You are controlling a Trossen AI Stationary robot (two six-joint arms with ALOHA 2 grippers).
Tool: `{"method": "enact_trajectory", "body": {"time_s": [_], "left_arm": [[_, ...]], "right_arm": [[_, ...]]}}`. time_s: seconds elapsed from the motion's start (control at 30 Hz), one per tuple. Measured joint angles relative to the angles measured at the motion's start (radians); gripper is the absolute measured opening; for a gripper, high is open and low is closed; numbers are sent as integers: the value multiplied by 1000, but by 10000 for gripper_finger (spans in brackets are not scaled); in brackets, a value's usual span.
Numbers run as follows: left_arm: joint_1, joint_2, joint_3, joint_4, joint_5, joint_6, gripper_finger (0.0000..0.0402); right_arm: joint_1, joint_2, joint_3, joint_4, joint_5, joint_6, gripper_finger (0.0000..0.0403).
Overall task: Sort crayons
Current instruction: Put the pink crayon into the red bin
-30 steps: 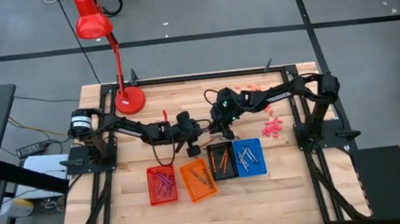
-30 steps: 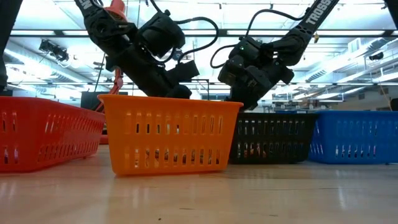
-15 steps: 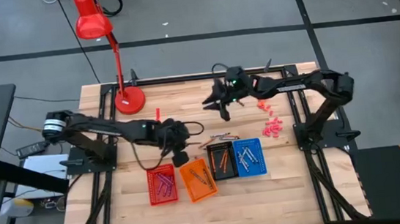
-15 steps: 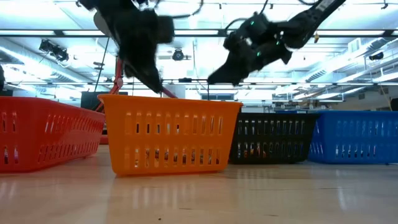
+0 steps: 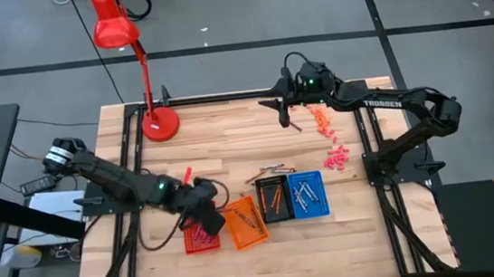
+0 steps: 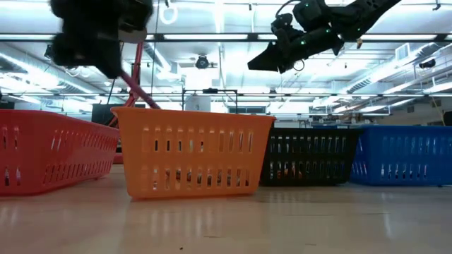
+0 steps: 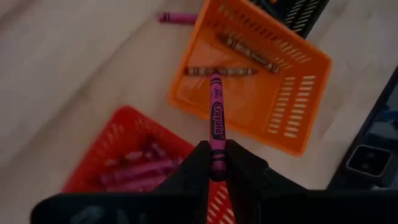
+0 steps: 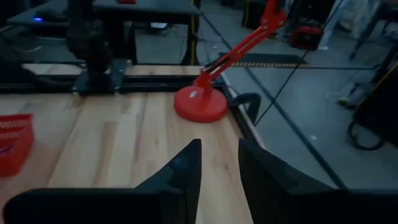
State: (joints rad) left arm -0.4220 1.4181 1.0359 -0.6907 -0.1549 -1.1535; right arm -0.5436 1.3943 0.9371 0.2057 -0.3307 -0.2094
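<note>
Left gripper (image 7: 217, 163) clamped on a magenta crayon (image 7: 216, 118) above the red basket (image 5: 200, 240).

Landmark: red basket. The orange basket (image 5: 246, 223) sits just beside it, then the black basket (image 5: 274, 199) and blue basket (image 5: 307, 194). Loose crayons (image 5: 270, 170) lie behind the black one. Right gripper (image 8: 217, 163), fingers apart and empty, hovers well behind, near the middle of the table's far edge.

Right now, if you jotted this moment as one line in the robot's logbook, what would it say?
left gripper: shut on magenta crayon, above red basket | right gripper: open, empty, raised at table's far edge | loose crayons remain
</note>
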Motion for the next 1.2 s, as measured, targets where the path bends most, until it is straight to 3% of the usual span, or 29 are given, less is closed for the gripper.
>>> {"method": "enact_trajectory", "body": {"time_s": [0.33,0.67,1.0,1.2], "left_arm": [[-223,0,0,-24,-165,-422,47],[-365,41,0,-176,-192,-801,47],[-358,152,-2,-247,-195,-882,54],[-339,166,-2,-233,-192,-863,103]], "right_arm": [[-47,5,0,169,22,1,110],[-52,6,0,227,21,-1,110],[-52,6,0,225,17,-2,110],[-52,6,0,214,16,-2,110]]}}
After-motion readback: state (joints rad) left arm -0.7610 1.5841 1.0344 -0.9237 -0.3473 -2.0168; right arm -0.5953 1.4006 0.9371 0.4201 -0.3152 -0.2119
